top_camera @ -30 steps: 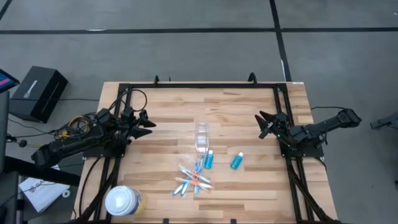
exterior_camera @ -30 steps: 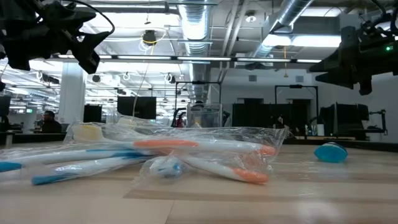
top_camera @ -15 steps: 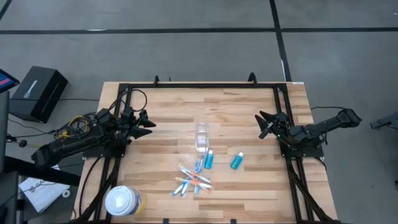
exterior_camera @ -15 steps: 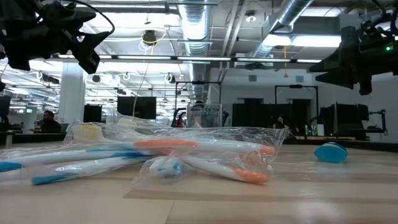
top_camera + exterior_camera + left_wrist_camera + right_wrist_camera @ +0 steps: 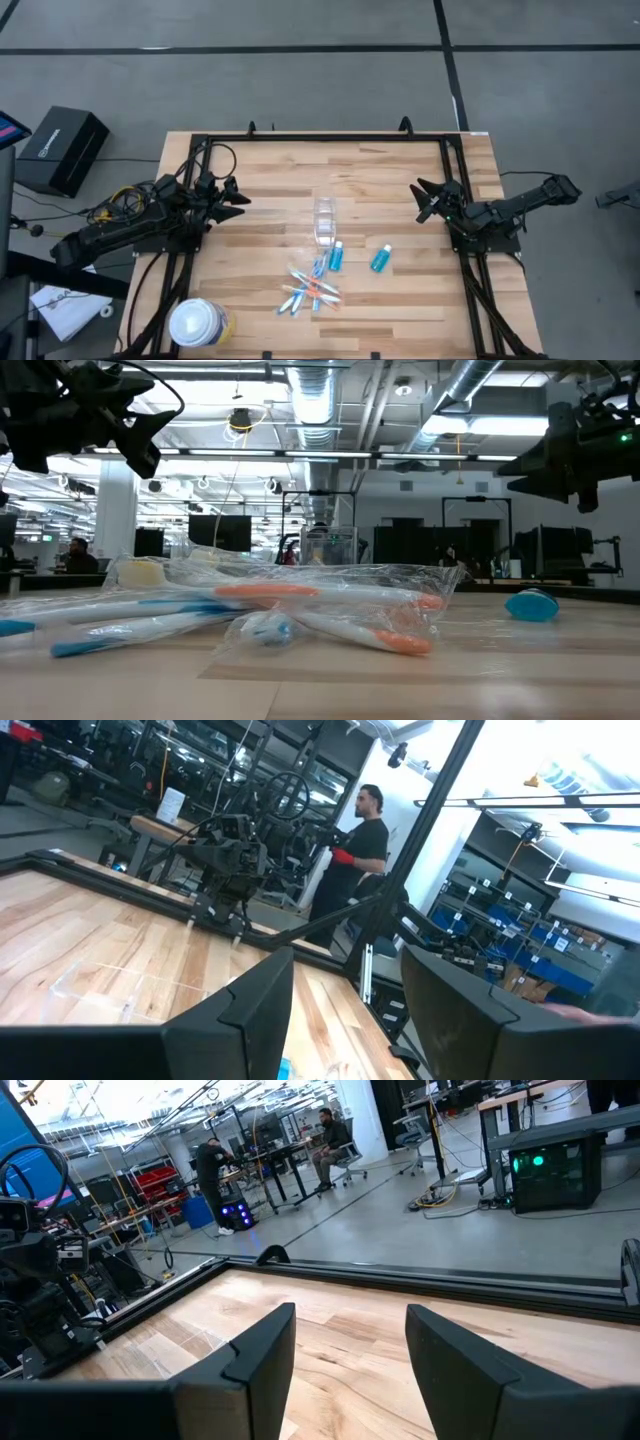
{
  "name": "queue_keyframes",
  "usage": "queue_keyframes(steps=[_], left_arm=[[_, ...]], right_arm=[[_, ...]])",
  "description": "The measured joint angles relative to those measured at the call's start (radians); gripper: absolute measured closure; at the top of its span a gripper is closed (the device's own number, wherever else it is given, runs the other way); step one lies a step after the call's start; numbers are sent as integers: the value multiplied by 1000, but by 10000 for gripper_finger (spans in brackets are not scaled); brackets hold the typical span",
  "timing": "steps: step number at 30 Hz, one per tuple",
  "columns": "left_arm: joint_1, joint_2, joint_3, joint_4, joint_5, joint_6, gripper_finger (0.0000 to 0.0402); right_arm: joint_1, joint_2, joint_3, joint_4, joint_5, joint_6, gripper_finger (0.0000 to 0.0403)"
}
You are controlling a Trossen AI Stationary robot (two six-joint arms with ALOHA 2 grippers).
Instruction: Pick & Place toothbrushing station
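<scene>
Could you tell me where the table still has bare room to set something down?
Bare wood lies along the far edge of the table, beyond the cup, and near the right front corner. It is crowded mid-front: tubes and toothbrushes.

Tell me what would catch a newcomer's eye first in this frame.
The bright heap of blue, white and orange toothbrushes near the table's front middle stands out, with the clear cup lying just behind it and two blue tubes between and to the right. The left tool and right tool wait open at opposite sides, holding nothing.
</scene>
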Motion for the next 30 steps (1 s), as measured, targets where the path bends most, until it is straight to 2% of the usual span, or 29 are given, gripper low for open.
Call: queue_keyframes(steps=[8, 14, 20, 25, 30], left_arm=[[0, 0, 0, 12, -16, 3, 219], [0, 0, 0, 16, -191, 3, 219], [0, 0, 0, 21, -274, 30, 219], [0, 1, 0, 22, -323, 30, 219], [0, 4, 0, 22, -409, 30, 219]], right_arm=[[0, 0, 0, 0, 0, 0, 221], [0, 0, 0, 0, 0, 0, 221], [0, 0, 0, 26, 1, 0, 221], [0, 0, 0, 125, 3, 0, 221], [-26, 0, 0, 209, 89, 37, 221]])
